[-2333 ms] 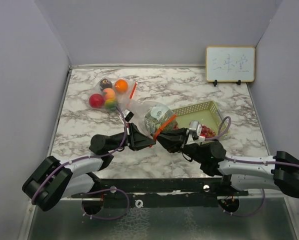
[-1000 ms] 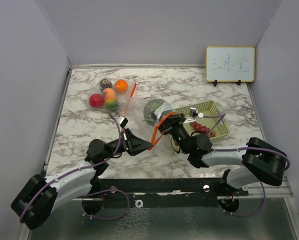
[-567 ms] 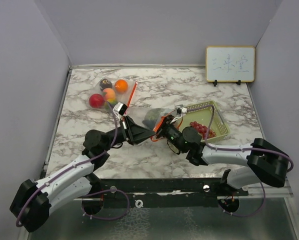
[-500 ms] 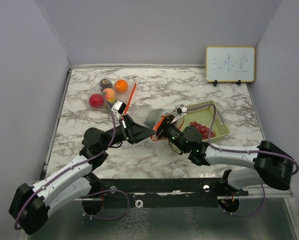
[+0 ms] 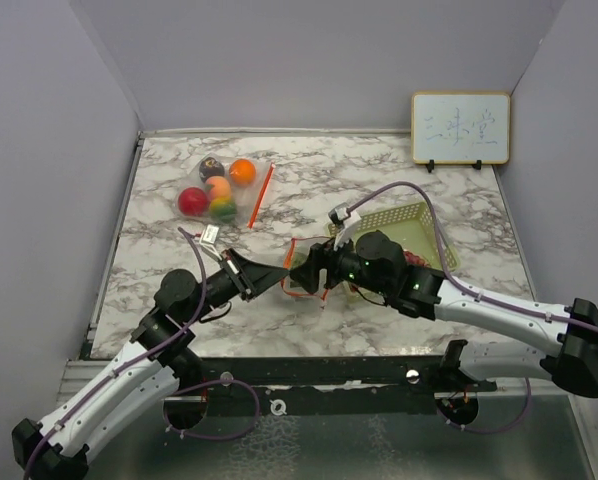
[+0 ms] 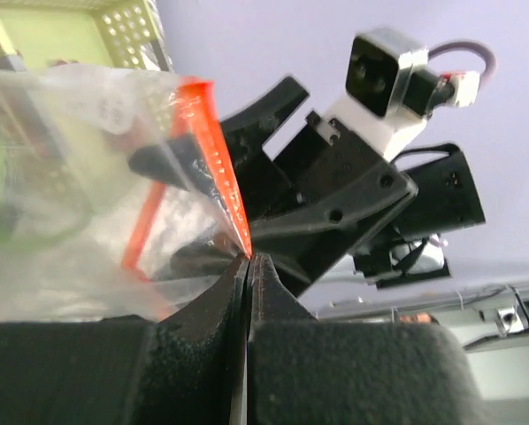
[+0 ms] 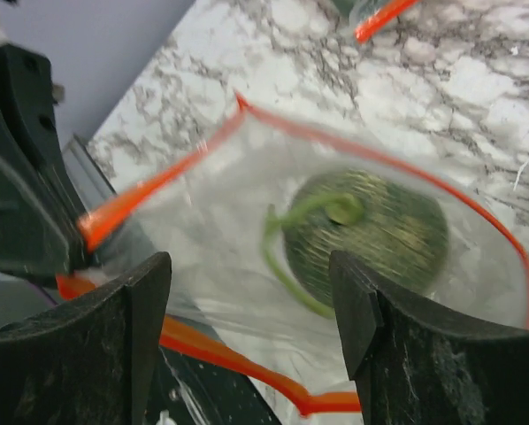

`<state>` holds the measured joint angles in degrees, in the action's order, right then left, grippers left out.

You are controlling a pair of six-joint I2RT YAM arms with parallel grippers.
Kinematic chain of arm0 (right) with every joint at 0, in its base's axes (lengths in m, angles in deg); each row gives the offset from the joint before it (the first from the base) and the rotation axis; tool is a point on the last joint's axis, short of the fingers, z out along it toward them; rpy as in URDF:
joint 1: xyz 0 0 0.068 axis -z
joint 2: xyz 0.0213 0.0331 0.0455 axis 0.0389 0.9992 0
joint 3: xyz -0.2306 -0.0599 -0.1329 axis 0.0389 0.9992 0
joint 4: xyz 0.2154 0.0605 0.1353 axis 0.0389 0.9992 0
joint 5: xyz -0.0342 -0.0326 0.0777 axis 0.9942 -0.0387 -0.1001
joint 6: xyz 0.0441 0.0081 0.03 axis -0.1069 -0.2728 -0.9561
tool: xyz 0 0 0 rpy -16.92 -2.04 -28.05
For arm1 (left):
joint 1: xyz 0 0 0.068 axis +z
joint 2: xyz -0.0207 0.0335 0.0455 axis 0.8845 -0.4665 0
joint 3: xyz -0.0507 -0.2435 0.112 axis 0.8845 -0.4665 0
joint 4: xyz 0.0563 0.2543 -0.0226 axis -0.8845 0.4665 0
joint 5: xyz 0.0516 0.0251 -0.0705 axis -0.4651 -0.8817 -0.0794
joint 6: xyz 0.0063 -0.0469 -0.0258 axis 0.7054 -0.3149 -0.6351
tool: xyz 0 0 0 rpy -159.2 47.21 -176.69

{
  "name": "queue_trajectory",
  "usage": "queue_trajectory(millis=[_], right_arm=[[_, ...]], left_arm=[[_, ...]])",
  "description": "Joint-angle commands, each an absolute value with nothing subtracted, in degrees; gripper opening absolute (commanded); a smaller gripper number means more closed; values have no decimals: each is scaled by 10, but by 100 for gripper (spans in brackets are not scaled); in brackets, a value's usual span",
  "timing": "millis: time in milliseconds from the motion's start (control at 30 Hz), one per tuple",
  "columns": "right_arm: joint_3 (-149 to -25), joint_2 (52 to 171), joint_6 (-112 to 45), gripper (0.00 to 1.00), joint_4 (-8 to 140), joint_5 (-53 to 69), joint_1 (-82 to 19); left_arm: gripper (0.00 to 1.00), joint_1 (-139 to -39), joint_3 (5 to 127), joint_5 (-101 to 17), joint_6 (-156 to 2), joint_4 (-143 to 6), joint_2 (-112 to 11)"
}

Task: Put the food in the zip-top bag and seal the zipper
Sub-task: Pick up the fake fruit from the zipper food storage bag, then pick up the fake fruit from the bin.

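The only writing is on a small whiteboard (image 5: 460, 128) standing at the back right of the table. It carries three faint blue handwritten characters. The first resembles 三; the others are too faint to read.

The melon (image 7: 371, 230) is green and netted, the bag (image 7: 203, 257) clear, its zipper (image 7: 158, 190) orange. The table (image 7: 477, 71) is grey-veined white marble, and the basket (image 5: 404, 225) pale green.

Our left hand (image 5: 277, 273) and right hand (image 5: 305, 272) meet at the orange-rimmed bag (image 5: 301, 288) near the middle of the bench (image 5: 379, 170); small fruits (image 5: 217, 187) cluster well apart, far left.
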<state>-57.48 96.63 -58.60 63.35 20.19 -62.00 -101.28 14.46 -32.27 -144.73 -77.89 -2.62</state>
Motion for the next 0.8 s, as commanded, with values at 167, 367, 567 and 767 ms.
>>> queue_trajectory(millis=[167,367,567,767], right_arm=[[-607,917,-532,72,820,135,-617],[-601,834,-583,71,877,286,-617],[-649,900,-649,82,983,485,-609],[-665,1003,-632,83,926,429,-497]], left_arm=[[0,-1011,134,-460,-1370,-648,31],[0,-1010,136,-495,-1351,-624,53],[0,-1011,158,-545,-1309,-562,106],[0,-1011,137,-516,-1306,-580,120]])
